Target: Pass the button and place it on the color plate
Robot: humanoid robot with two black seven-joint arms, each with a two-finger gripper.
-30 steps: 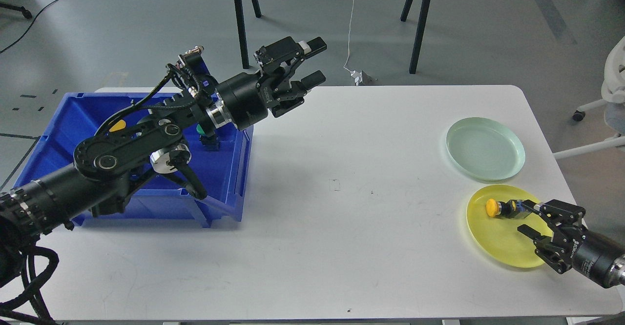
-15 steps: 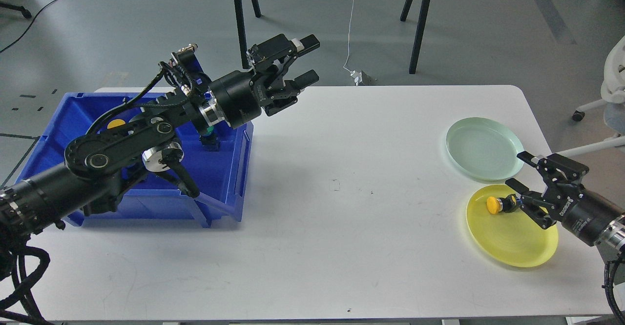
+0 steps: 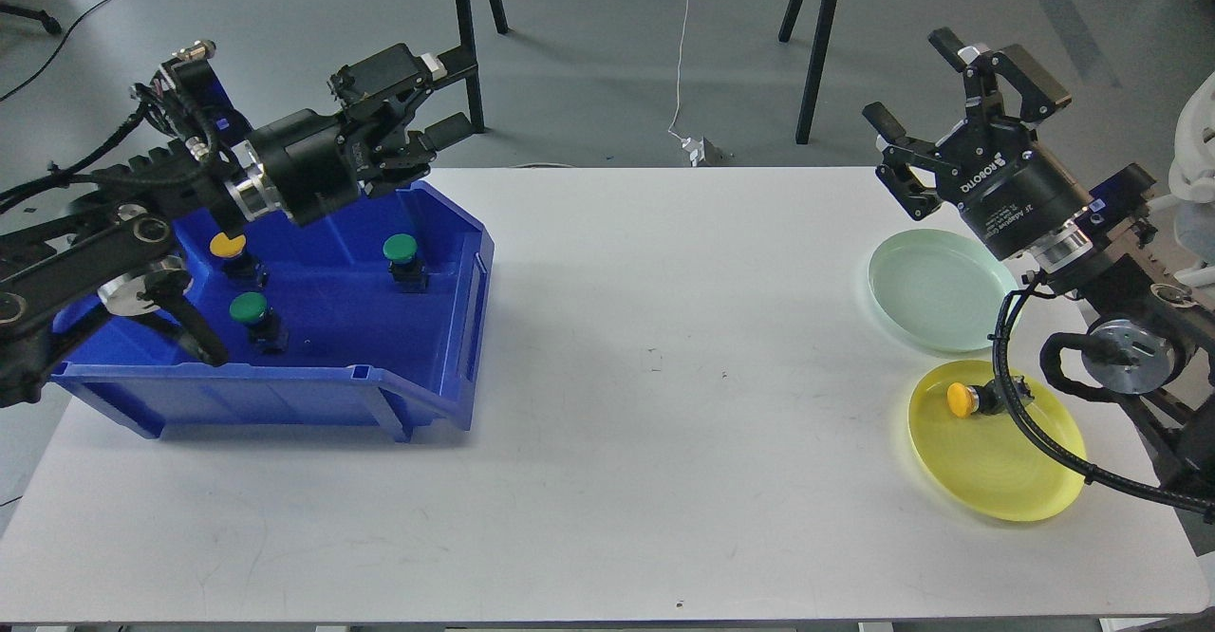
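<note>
A yellow button (image 3: 962, 399) lies on its side on the yellow plate (image 3: 987, 475) at the right. A pale green plate (image 3: 935, 286) sits behind it, empty. The blue bin (image 3: 380, 395) at the left holds two green buttons (image 3: 400, 250) (image 3: 249, 308) and a yellow button (image 3: 227, 245). My left gripper (image 3: 454, 95) is open and empty, raised over the bin's back edge. My right gripper (image 3: 913, 82) is open and empty, raised above the green plate's far side.
The white table (image 3: 664, 376) spans the view. Black stand legs (image 3: 816, 44) stand on the floor behind it. My right arm's cable (image 3: 1039, 442) loops over the yellow plate's right side. A white chair (image 3: 1191, 167) is at the far right.
My right gripper has lifted off the yellow plate and swung up and back, leaving the yellow button there. My left gripper has drawn back left over the bin, uncovering its buttons.
</note>
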